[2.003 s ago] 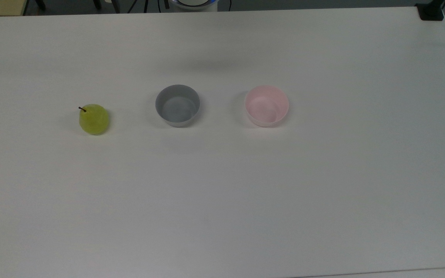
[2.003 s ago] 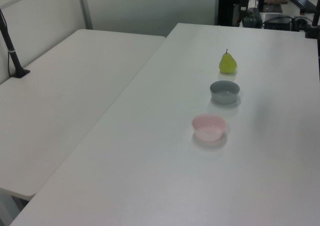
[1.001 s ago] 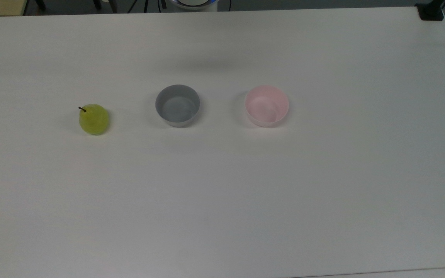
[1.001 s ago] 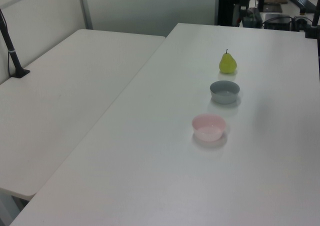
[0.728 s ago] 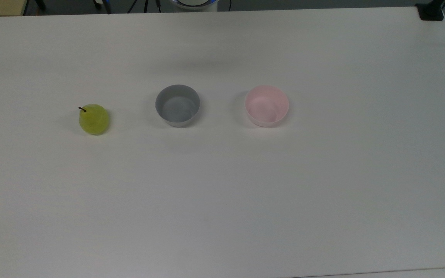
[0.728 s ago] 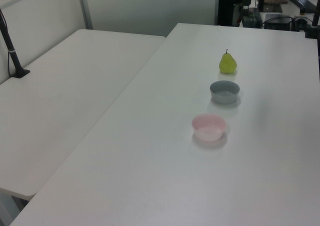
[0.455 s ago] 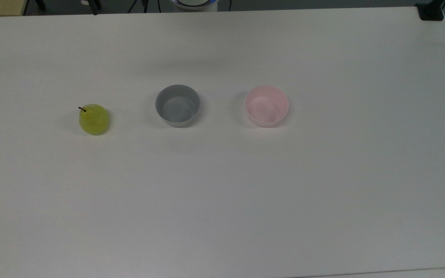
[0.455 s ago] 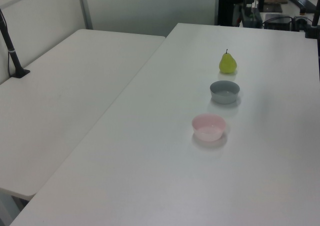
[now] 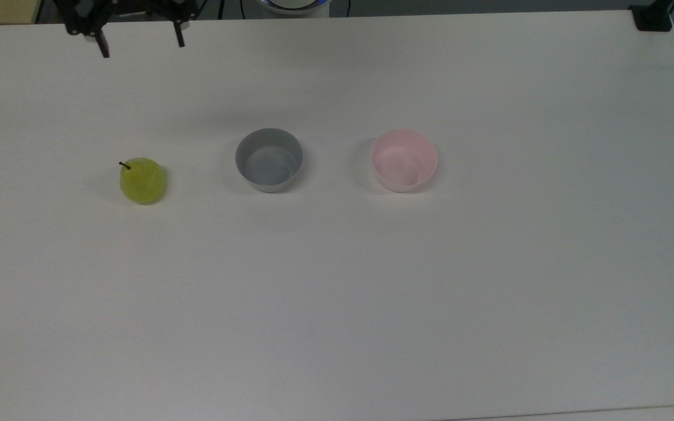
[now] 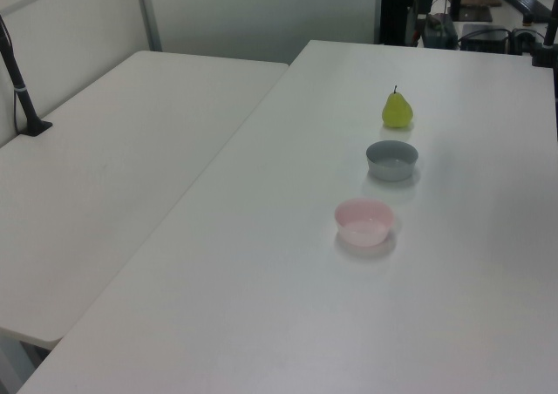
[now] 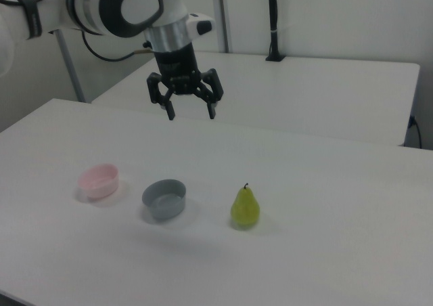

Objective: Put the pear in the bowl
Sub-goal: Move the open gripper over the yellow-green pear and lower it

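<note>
White tabletop point(image 9: 489, 292), small yellow-green pear w/ dark stem point(image 9: 143, 180) upright at top view's left, grey round bowl point(image 9: 269, 159) between it & pale pink round bowl point(image 9: 403, 160), black two-finger gripper point(image 11: 191, 110) high above, fingers spread, holding nothing.

Even, soft overhead light, slightly dim and grainy. Faint diffuse shadows beside both bowls on the surface point(image 9: 337, 292). No glare, edges straight.

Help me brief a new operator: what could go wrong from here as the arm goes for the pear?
The pear stands upright on a narrow base, so the open gripper could tip or roll it. The grey bowl sits between the pear and the pink bowl, so a low carry could clip it, or the pear might land in the wrong bowl.
</note>
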You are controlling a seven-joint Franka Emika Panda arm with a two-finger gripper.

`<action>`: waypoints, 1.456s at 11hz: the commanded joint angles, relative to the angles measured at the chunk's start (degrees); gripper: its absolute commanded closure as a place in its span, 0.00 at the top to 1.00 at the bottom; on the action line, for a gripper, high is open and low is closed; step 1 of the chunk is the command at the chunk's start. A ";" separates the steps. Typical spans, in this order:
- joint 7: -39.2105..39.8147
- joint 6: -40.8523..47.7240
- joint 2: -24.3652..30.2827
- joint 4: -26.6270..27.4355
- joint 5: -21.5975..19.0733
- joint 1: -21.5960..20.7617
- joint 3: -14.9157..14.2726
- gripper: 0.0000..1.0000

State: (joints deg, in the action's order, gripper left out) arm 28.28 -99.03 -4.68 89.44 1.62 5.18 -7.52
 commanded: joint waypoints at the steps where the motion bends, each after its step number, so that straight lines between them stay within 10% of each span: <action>1: 2.66 -3.62 -3.05 -0.76 0.49 0.10 -3.02 1.00; 16: -6.12 -26.83 -16.23 11.29 0.05 2.38 -3.47 1.00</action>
State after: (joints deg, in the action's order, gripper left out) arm 24.77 -122.81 -19.63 99.83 1.61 8.09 -10.89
